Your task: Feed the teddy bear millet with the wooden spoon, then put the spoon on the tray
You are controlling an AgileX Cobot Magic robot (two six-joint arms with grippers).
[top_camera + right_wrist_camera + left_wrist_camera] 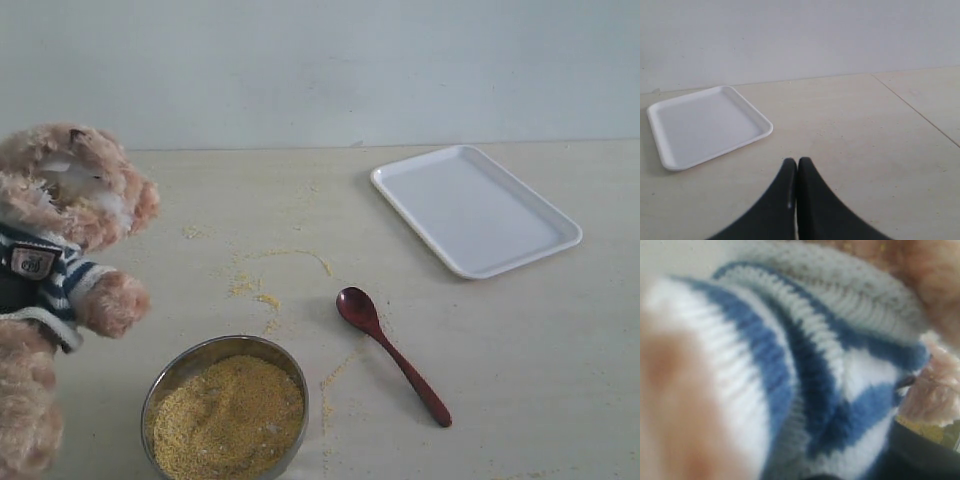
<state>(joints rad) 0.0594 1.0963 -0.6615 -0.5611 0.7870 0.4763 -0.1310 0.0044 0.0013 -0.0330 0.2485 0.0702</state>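
The teddy bear (pixel 60 230) sits upright at the far left. Its striped shirt fills the left wrist view, and the left hand grasps it. To the right, a steel bowl (pixel 160 385) holds the millet (pixel 228 415), with loose specks scattered beyond it. The wooden spoon (pixel 390 352) lies flat on the surface (pixel 520 350), with its bowl pointing toward the bear. It looks light, stiff and glossy, so probably slippery, and it is best pinched mid-handle from above. The tray (pixel 475 205) lies bare beyond the spoon. The right hand (pixel 797 161) is clenched on nothing.
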